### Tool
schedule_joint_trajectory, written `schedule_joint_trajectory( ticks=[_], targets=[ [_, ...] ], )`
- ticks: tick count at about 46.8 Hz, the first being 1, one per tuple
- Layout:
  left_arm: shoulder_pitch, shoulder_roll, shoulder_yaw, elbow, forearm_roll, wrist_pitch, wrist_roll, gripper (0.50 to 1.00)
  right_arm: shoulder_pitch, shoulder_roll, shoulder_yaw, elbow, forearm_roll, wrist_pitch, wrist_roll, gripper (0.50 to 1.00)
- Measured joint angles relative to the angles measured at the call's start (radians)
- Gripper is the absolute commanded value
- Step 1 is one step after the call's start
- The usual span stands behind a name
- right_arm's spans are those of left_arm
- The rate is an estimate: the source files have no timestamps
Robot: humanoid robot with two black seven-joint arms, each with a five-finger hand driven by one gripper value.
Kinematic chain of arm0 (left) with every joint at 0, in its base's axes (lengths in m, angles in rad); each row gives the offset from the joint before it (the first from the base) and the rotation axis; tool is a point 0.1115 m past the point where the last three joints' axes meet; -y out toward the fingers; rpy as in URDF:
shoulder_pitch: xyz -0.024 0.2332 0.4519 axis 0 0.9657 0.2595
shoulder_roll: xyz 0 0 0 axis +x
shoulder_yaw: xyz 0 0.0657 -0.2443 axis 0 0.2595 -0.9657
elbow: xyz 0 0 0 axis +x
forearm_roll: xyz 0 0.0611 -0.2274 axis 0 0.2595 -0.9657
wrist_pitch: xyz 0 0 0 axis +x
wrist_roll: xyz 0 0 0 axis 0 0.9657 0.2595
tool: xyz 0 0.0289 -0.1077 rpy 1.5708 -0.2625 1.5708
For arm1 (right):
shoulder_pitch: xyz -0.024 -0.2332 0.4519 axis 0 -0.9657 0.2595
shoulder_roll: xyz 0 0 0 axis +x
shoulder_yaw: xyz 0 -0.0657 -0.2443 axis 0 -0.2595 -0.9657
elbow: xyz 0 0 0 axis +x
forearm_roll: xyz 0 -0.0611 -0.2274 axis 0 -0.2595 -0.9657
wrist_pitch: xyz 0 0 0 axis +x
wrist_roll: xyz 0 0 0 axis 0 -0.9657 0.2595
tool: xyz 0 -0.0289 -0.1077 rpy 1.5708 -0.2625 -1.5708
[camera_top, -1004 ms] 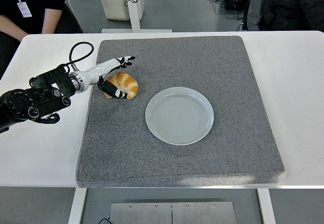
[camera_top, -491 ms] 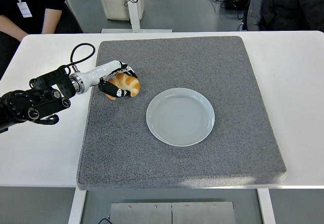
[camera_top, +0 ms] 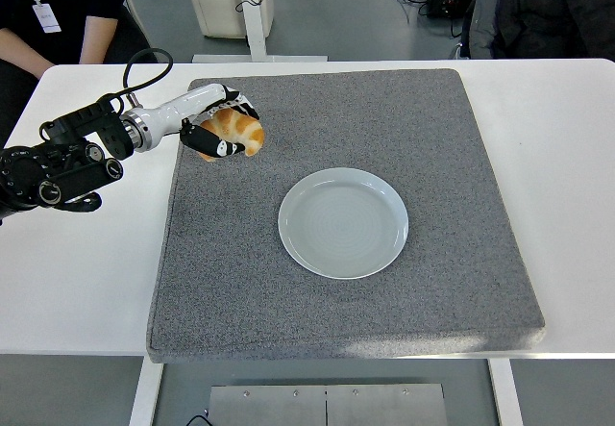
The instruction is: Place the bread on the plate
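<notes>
L hand grips the bread, now raised off the mat vs. 0.5 s ago.

Nearest: white surface [camera_top: 77,282] w/ grey mat [camera_top: 288,301] on it, unchanged; the plate [camera_top: 343,222] sits mid-mat, same spot as before, nothing on it. Further back, the left hand [camera_top: 213,130] comes in from the L edge w/ fingers [camera_top: 204,141] clamped round the bread [camera_top: 235,131] (a golden croissant-type piece), thumb under, other fingers over the top. Compared w/ 0.5 s ago, hand + bread have shifted straight up, and the forearm [camera_top: 67,162] has risen w/ them; bread now over the mat's far-L corner area, well apart from the plate. Farthest: a person [camera_top: 58,12] seated beyond the far-L edge, another at top R, both as before.
</notes>
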Motion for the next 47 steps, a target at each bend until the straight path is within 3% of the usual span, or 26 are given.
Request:
schedule_joint_trajectory(
  ticks=[15,23,31,47],
  targets=[
    [-0.055,0.032,0.001,0.000,0.006,-0.010,-0.007,0.500,-0.001,0.000,0.000,0.000,0.000,0.000,0.000,1.000],
    [-0.139,0.064,0.002,0.000,0.008,-0.019,-0.004,0.500,0.000,0.000,0.000,0.000,0.000,0.000,0.000,1.000],
    [-0.247,0.081,0.001,0.000,0.008,-0.077,0.000,0.500,0.000,0.000,0.000,0.000,0.000,0.000,0.000,1.000],
    [-0.368,0.041,-0.001,0.000,0.008,-0.098,0.010,0.500,0.000,0.000,0.000,0.001,0.000,0.000,0.000,1.000]
  ],
)
